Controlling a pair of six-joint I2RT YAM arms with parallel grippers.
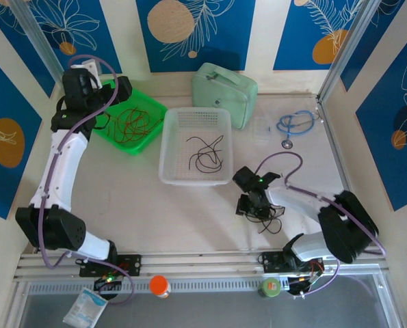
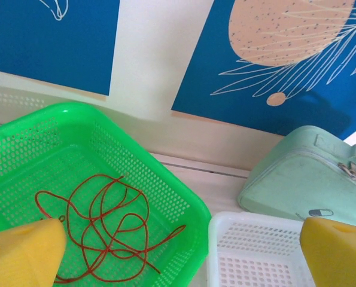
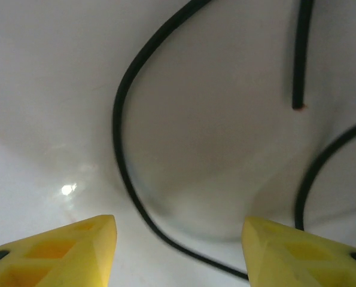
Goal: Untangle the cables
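Where the red wires (image 2: 100, 227) lie curled in the green basket (image 2: 172, 185) at the upper left of the overhead view, the left end effector (image 2: 178, 257) is held above them with its jaws spread fully and nothing between them. More black wires (image 1: 206, 154) are seen in the white basket (image 1: 167, 154) at the centre. At the lower right, the right end effector (image 3: 178, 251) is positioned close to the desk (image 1: 155, 219) over a small black tangle (image 1: 271, 217). Its jaws are set partly apart, one black strand (image 3: 115, 119) is framed between the yellow fingertips (image 3: 76, 248), and no grip on it is seen.

Several failures are judged possible from here. So thin a strand could be squeezed out sideways as the pads close, leaving nothing caught. A neighbouring loop at the right edge of the wrist view could be pinched along with it, so that the whole tangle is dragged up or a knot is drawn tighter. The pads could also be jammed against the desk if lowered further.
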